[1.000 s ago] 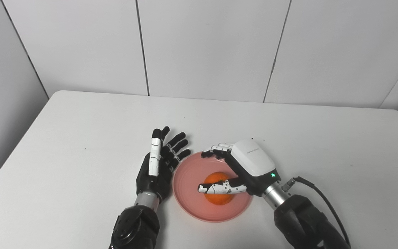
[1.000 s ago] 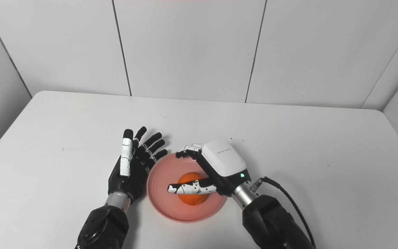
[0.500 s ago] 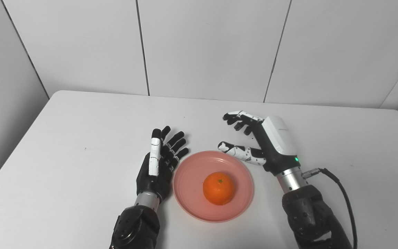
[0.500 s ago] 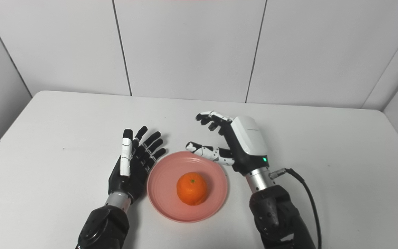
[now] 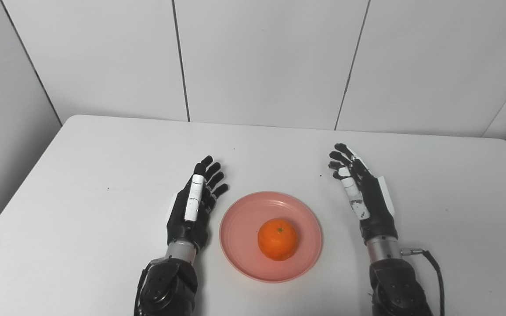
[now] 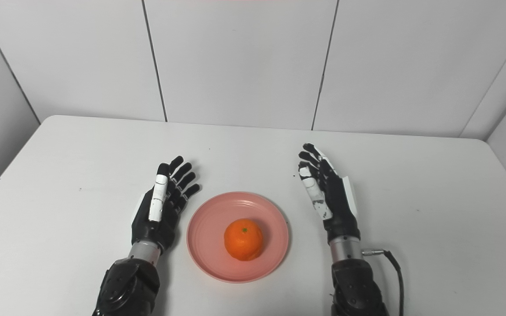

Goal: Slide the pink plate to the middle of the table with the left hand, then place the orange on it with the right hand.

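Nearest the camera, two dark forearms rise from the bottom edge, one on each side of the desk (image 5: 81,166). A black cable (image 5: 428,263) loops out from the right wrist, just above the desk surface.

Between the arms sits the pink plate (image 5: 244,245), flat on the white desk, near the front edge and roughly centred left to right. The orange (image 5: 278,239) rests on the plate, close to its middle, stem dimple facing up. Neither hand touches plate or fruit.

Left hand (image 5: 193,210): just beside the plate's left rim, apart from it by a narrow strip of desk. Palm faces inward toward the plate, hand edge-on. Its fingers (image 5: 211,173) are extended and fanned slightly apart, pointing away from the robot; they hold nothing. Whether the hand rests on the desk or hangs just above it, cannot tell.

Right hand (image 6: 330,197): to the right of the plate, a little farther from the rim than the left one. Palm turned inward as well, fingers (image 6: 312,160) straight and loosely spread, pointing toward the far side; empty.

Beyond the fingertips, bare white desk runs to its rounded far edge. Behind that stands a wall of pale panels (image 5: 262,57) split by thin dark seams.
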`<control>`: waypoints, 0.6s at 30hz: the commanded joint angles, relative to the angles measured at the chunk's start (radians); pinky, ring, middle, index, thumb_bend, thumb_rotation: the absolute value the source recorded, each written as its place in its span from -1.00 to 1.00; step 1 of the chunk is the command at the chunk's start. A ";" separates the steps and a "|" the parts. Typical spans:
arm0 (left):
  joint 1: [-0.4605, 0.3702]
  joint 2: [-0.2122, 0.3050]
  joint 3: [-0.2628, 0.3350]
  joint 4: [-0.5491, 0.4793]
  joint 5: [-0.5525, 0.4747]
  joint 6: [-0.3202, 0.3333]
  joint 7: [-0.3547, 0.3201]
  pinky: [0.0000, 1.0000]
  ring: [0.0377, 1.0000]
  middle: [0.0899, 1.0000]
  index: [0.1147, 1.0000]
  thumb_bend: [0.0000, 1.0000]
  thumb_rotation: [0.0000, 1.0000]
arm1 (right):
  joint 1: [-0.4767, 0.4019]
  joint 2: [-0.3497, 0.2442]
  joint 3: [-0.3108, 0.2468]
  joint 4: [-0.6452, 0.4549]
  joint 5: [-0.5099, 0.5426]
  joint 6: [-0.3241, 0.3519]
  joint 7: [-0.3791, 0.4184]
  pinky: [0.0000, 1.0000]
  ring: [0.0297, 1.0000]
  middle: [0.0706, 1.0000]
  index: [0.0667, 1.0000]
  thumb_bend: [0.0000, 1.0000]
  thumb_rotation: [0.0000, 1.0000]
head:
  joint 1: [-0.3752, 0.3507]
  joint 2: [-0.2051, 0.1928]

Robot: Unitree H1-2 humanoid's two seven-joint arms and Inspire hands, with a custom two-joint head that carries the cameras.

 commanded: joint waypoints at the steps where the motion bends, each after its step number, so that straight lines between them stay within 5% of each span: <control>1: -0.038 0.024 -0.008 0.016 0.038 -0.061 -0.002 0.91 0.80 0.77 0.75 0.74 0.51 | -0.015 0.025 -0.033 -0.006 0.082 0.024 -0.002 0.63 0.62 0.63 0.66 0.85 1.00 | -0.001 0.001; 6: -0.060 0.087 -0.042 0.076 0.128 -0.148 -0.022 0.94 0.81 0.79 0.81 0.78 0.57 | 0.000 0.052 -0.074 0.023 0.177 0.071 -0.011 0.79 0.68 0.69 0.70 0.91 1.00 | -0.002 0.001; 10: -0.054 0.118 -0.072 0.107 0.208 -0.186 -0.008 0.87 0.81 0.78 0.80 0.61 0.57 | 0.018 0.059 -0.086 0.046 0.235 0.080 -0.003 0.86 0.74 0.75 0.75 0.81 1.00 | -0.004 0.003; 18: -0.034 0.043 -0.017 0.106 0.143 -0.102 0.021 1.00 0.92 0.87 0.84 0.70 0.65 | 0.035 0.077 -0.099 0.058 0.358 0.122 0.013 1.00 0.88 0.84 0.80 0.72 1.00 | -0.006 0.001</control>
